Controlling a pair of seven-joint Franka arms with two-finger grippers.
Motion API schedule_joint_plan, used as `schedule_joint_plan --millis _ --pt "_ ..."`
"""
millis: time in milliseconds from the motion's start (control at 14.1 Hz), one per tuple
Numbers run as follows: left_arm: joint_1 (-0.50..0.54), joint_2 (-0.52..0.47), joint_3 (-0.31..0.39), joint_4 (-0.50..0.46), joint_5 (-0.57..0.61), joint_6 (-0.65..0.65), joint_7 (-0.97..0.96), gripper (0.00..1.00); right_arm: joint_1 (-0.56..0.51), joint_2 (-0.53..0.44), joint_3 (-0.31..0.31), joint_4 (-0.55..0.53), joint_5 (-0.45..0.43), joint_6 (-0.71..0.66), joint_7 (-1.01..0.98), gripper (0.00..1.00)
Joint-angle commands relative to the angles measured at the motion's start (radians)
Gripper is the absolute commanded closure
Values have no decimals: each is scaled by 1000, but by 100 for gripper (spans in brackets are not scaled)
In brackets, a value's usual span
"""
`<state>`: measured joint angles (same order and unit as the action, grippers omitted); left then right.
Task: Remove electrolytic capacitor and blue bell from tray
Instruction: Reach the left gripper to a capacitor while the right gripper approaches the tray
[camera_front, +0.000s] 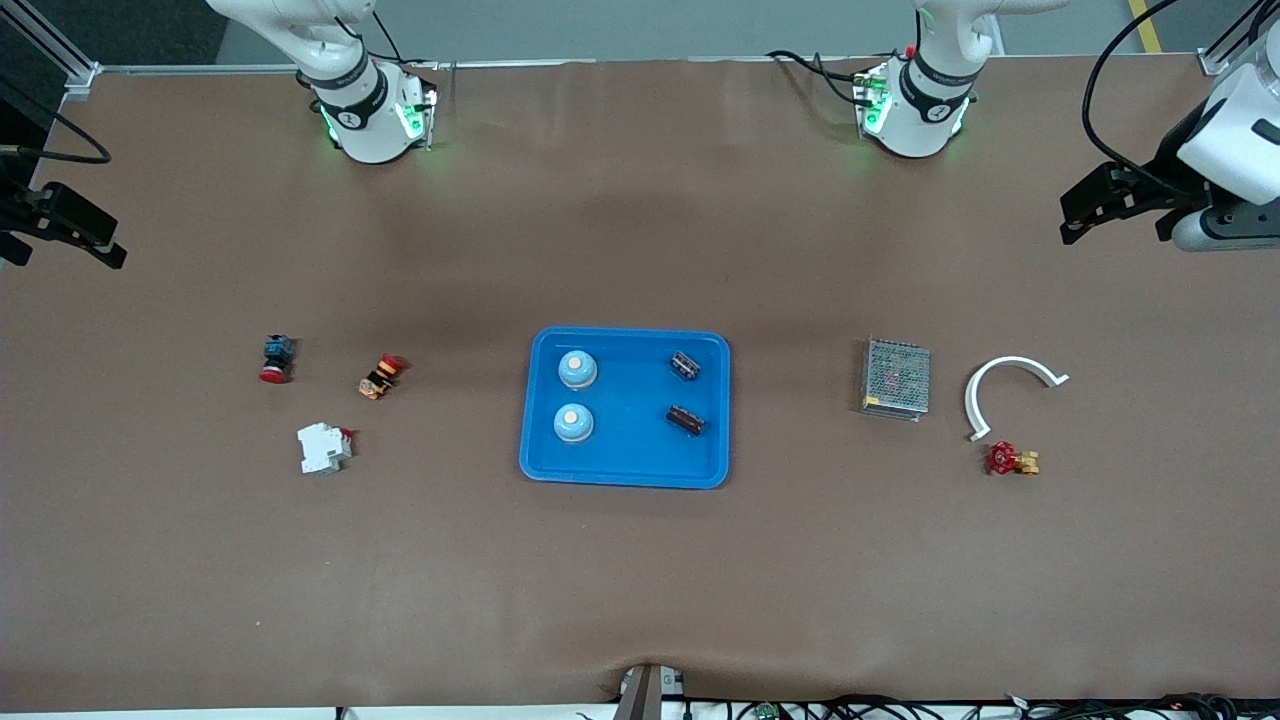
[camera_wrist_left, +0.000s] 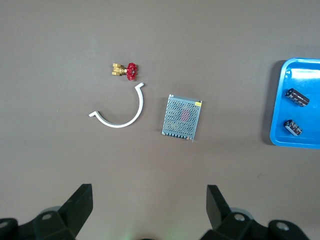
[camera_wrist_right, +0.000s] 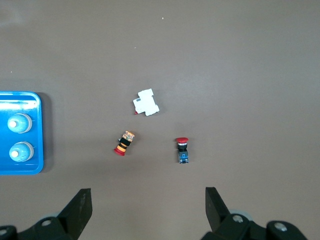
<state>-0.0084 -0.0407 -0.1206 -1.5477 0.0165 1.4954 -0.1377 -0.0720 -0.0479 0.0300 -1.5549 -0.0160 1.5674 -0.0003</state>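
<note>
Blue tray (camera_front: 625, 470) sits mid-counter (camera_front: 640, 580), rim intact, four things in it. Two bells, both upright, on the side of the tray toward the right arm's end: one bell (camera_front: 578, 370) at the tray's corner farther from the front camera, second bell (camera_front: 573, 423) nearer the camera, just beside the first, not touching. Two capacitors lying on their sides on the tray side toward the left arm's end: one capacitor (camera_front: 685, 365) farther from the camera, second capacitor (camera_front: 686, 420) nearer, apart from each other.

Left gripper (camera_wrist_left: 149, 205) up in the air over the counter edge at the left arm's end, fingers apart, nothing between them; the arm waits. Right gripper (camera_wrist_right: 148, 205) up over the counter edge at the right arm's end, fingers spread wide, empty; the arm waits too.

Toward the left arm's end of the counter: metal mesh box (camera_front: 896, 378) flat on the counter, near the tray but well clear of it. White curved strip (camera_front: 1005, 385) beside the box, closer to the counter edge. Red-handled brass valve (camera_front: 1012, 460) just beside the strip's lower tip, nearer the camera.

Toward the right arm's end: red-capped blue push button (camera_front: 276, 358) on its side, orange-and-black switch (camera_front: 380, 376) beside it toward the tray, white breaker block (camera_front: 323, 448) nearer the camera than both. All three apart from one another and well apart from the tray.
</note>
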Motion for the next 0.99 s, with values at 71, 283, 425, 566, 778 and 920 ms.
schedule_joint_plan --millis 71,283,425,566,778,920 --pt "5 10 -4 14 -12 -12 21 0 -14 -3 11 1 5 -7 11 0" --pt "-1 47 -5 24 -1 -11 12 0 -14 -3 11 1 5 -7 13 0" --pt "-7 88 -25 20 -3 -6 1 0 -12 -3 13 1 8 -23 13 0" --pt "-10 140 -56 18 -4 28 -28 0 -5 -3 18 3 27 -39 23 0" --pt "-21 241 -118 18 -1 123 -184 0 24 -3 30 4 96 -61 184 0" --pt "-74 312 -123 20 0 196 -297 0 92 -4 34 4 97 -67 311 0"
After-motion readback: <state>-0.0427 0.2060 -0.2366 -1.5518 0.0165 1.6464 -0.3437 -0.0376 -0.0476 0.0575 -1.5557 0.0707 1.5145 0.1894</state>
